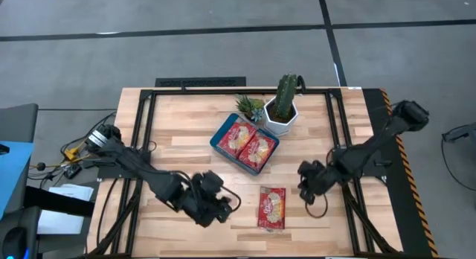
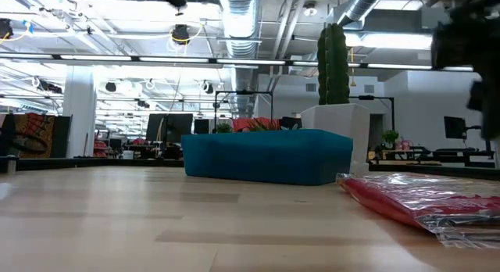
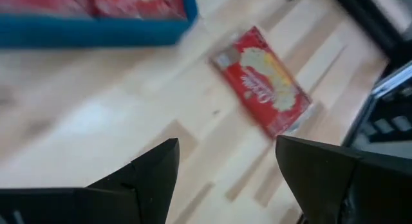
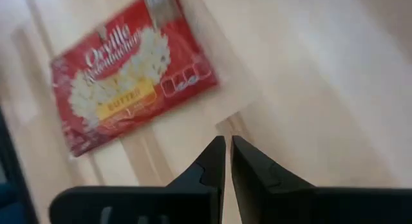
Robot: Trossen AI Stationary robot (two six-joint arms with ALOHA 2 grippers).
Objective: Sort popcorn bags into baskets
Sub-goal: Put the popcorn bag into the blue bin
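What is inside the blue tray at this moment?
The teal tray holds two popcorn bags lying side by side, visible from above. Whether more bags lie underneath them cannot be seen, because they cover the tray floor.

The whole table [image 1: 186, 140] and both arms are seen from directly overhead in the high view, while the low view is taken level from the tabletop, facing across the wood toward the room behind. The teal tray [image 1: 216, 142] and the loose popcorn bag [image 1: 272, 208] are shared by these two views, and close, downward-angled looks at that same bag are given from opposite sides by the wrist cameras, each framed by its own dark fingers [image 3: 138, 179].
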